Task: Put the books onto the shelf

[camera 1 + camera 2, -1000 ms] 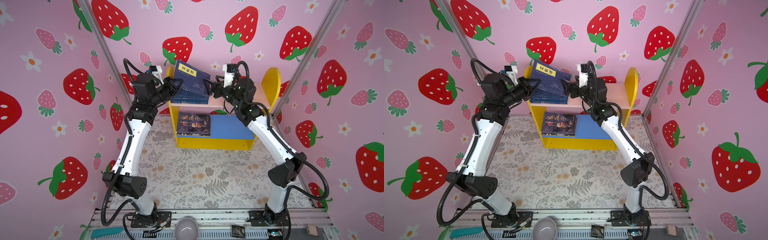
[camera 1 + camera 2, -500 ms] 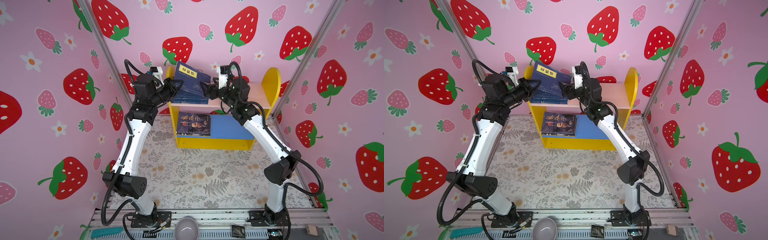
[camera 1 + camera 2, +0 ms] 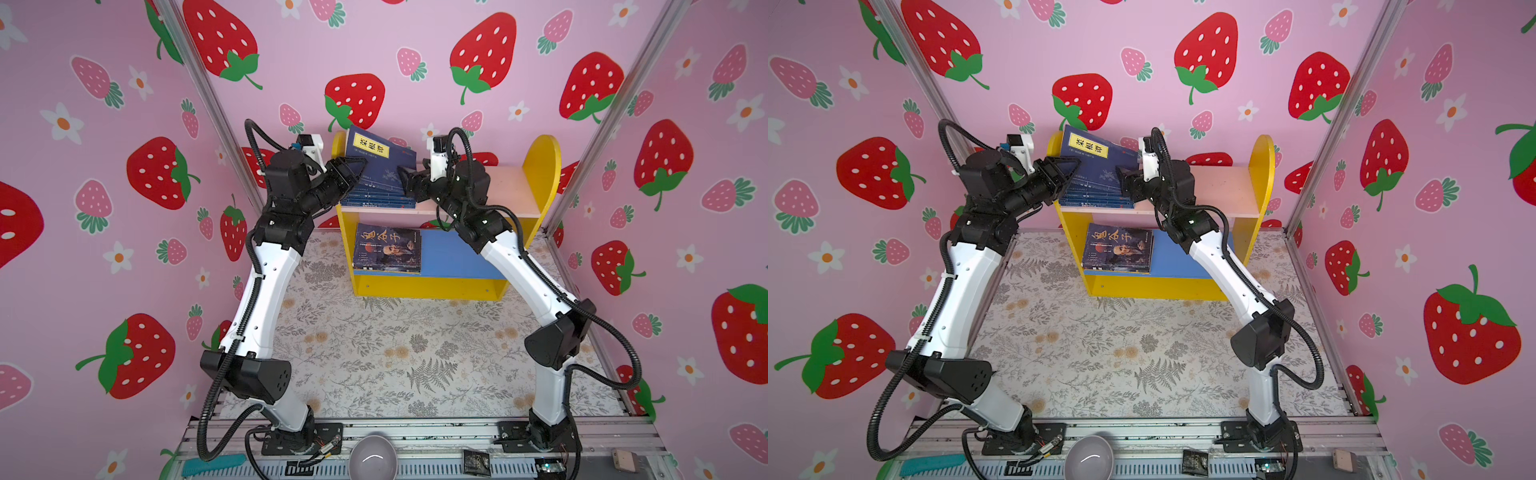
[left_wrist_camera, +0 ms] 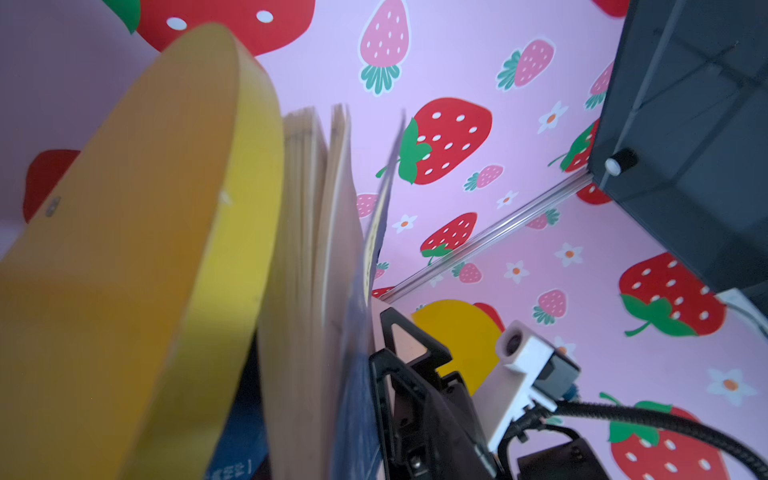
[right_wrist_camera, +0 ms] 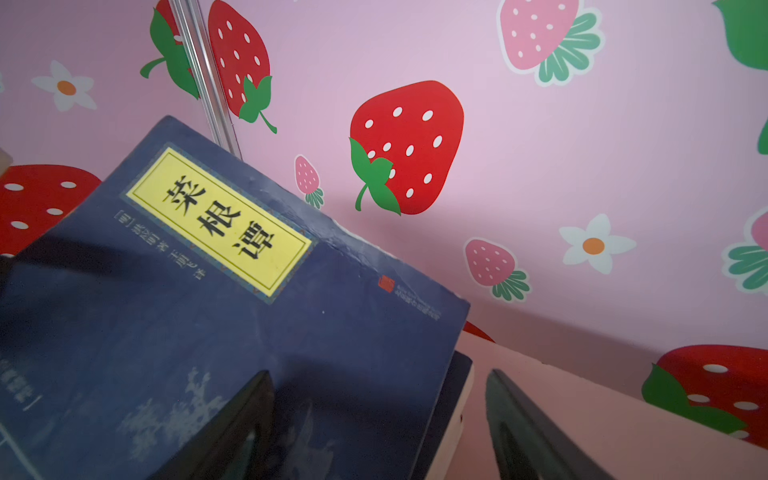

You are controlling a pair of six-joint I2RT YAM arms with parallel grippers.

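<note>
Navy book (image 3: 386, 166) is leaning on the shelf (image 3: 540, 166) top between my grippers; right gripper (image 5: 378, 374) is gaping astride its edge, left gripper (image 3: 353, 170) grip I cannot tell; I should be nudging it slowly, squarely

Grey bowl (image 3: 372, 459) and black packet (image 3: 476, 462) rest on the front rail (image 3: 436, 434).

Books (image 5: 216, 324) — matt, worn paper covers
</note>
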